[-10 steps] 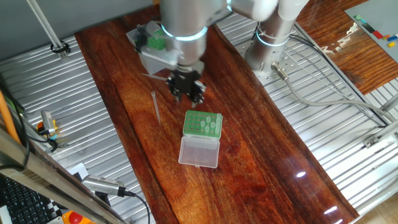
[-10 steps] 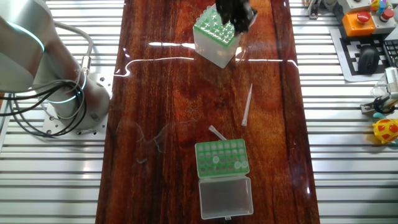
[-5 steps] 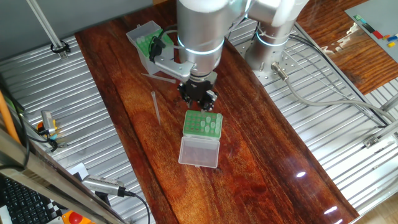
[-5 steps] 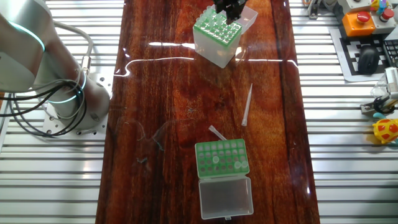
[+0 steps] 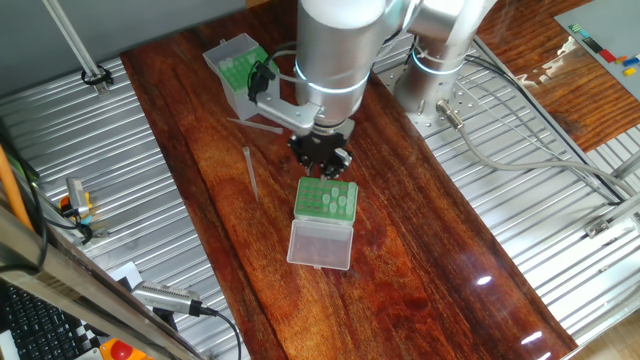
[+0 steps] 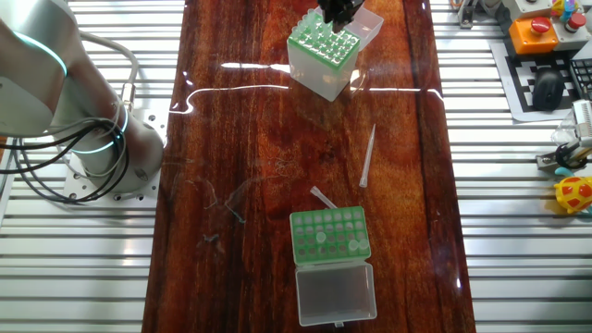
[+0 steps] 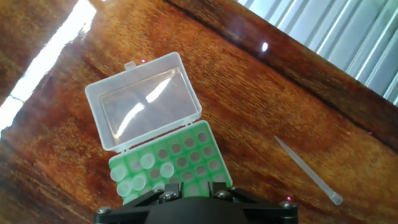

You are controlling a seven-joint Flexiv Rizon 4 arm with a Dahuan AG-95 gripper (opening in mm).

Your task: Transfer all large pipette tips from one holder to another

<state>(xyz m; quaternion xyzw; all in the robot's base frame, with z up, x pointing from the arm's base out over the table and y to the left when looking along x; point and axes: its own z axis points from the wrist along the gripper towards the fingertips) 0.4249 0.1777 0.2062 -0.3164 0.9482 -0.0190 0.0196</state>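
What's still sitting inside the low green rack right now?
The low green rack holds a handful of pale tips, clustered toward one side; most holes look empty. In the hand view, the gripper body covers the rack's nearest row.

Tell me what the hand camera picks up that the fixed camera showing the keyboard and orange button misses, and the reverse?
Only the hand view shows the low green rack from close above. Only that fixed view shows the taller translucent box, a second loose tip touching the rack and the robot's base. Both show the rack with its clear lid open, and a loose pipette tip on the table.
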